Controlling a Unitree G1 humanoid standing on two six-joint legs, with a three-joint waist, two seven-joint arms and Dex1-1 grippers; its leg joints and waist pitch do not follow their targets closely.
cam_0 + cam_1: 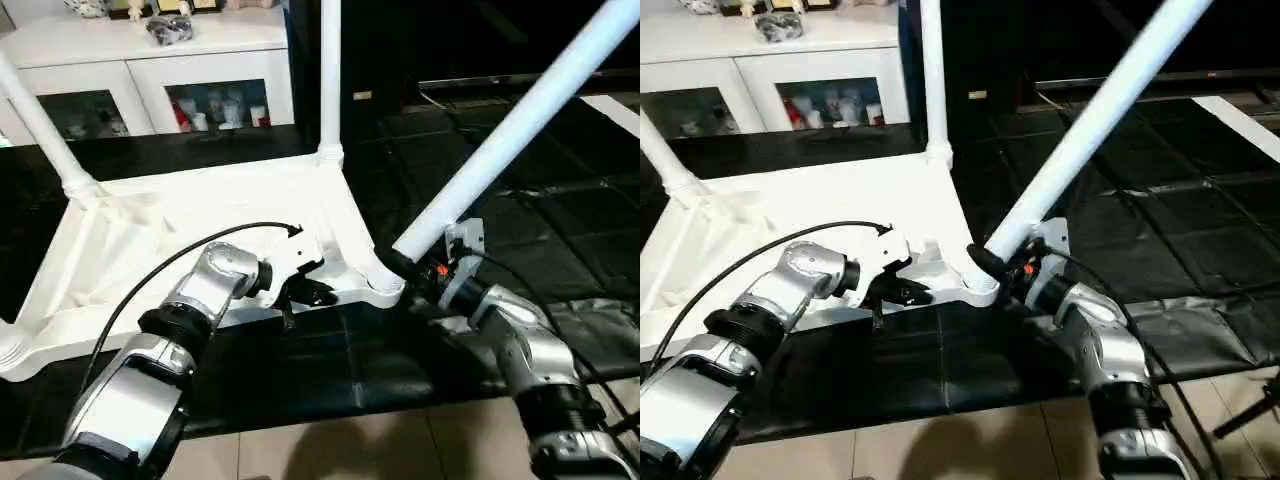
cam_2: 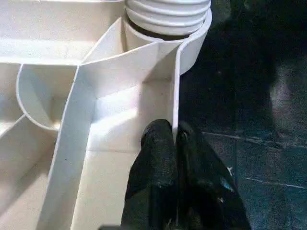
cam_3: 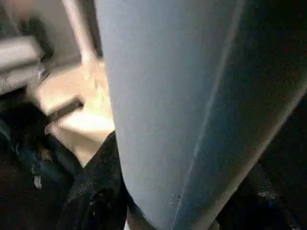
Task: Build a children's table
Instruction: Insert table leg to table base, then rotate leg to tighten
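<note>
Table top [image 1: 190, 240] lies upside down on a black tiled surface [image 1: 300, 370], ribbed underside up. Two legs already upright in the far corner sockets: far-left leg [image 1: 35, 120] and far-right leg [image 1: 330, 75]. Near-left corner socket [image 1: 12, 350] sits at the head view's left edge.

Right gripper [image 1: 415, 270] is clamped on the thick end of a third leg [image 1: 520, 130], right at the near-right corner socket [image 1: 380, 285]. That leg is tilted hard, leaning up and away to the robot's right, not vertical. Its ribbed end sits in the socket mouth in the left wrist view [image 2: 168, 14]; can't tell how deep. Right wrist view: leg shaft [image 3: 192, 96] close up, black fingers [image 3: 96, 191] wrapped at its base.

Left gripper [image 2: 175, 139] pinches the top's thin near rim wall [image 2: 175, 96] just beside that same socket, one finger inside, one outside, closed narrow on the wall.

White glass-door cabinet [image 1: 150, 80] stands behind the top.
</note>
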